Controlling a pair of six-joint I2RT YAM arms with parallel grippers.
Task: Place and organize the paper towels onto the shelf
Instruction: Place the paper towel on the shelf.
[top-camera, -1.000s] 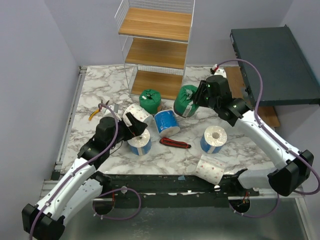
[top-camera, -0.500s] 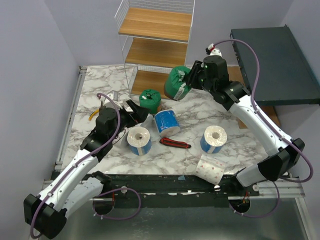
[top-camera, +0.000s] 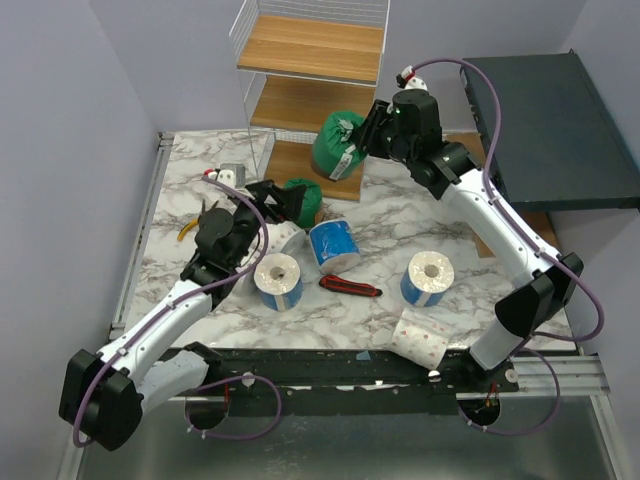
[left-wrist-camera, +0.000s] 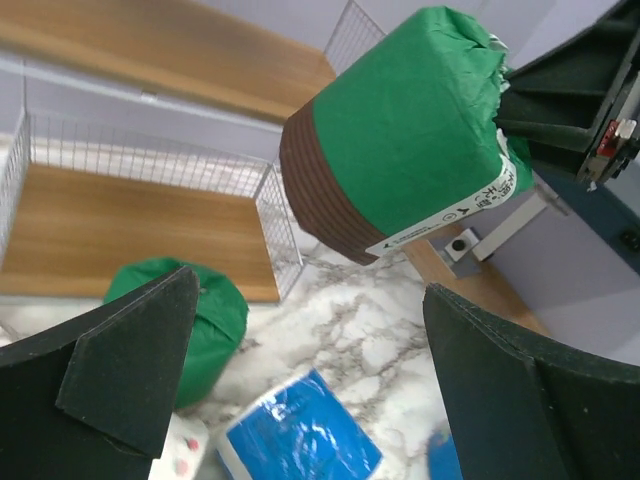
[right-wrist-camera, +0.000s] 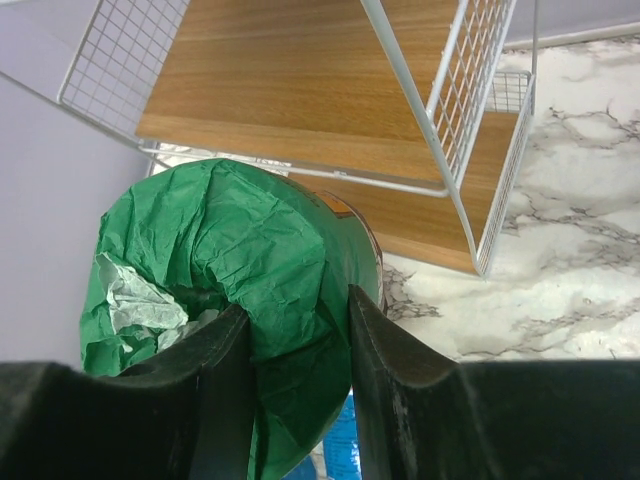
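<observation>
A marble-patterned table (top-camera: 190, 170) sits between pale lilac walls (top-camera: 60, 120), with the shelf (top-camera: 312, 50) at upper centre. Since a second ago the right gripper (top-camera: 370, 130) has carried its pinched green-wrapped roll (top-camera: 336, 146) up and leftward, and the roll now hangs before the shelf's lower tiers. Its long axis slants, crumpled end toward that gripper. The left gripper (top-camera: 277, 197) is spread wide at centre left.

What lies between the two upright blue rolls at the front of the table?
The red-and-black knife lies flat between the left upright roll and the right upright roll, touching neither. The top view shows it.
</observation>
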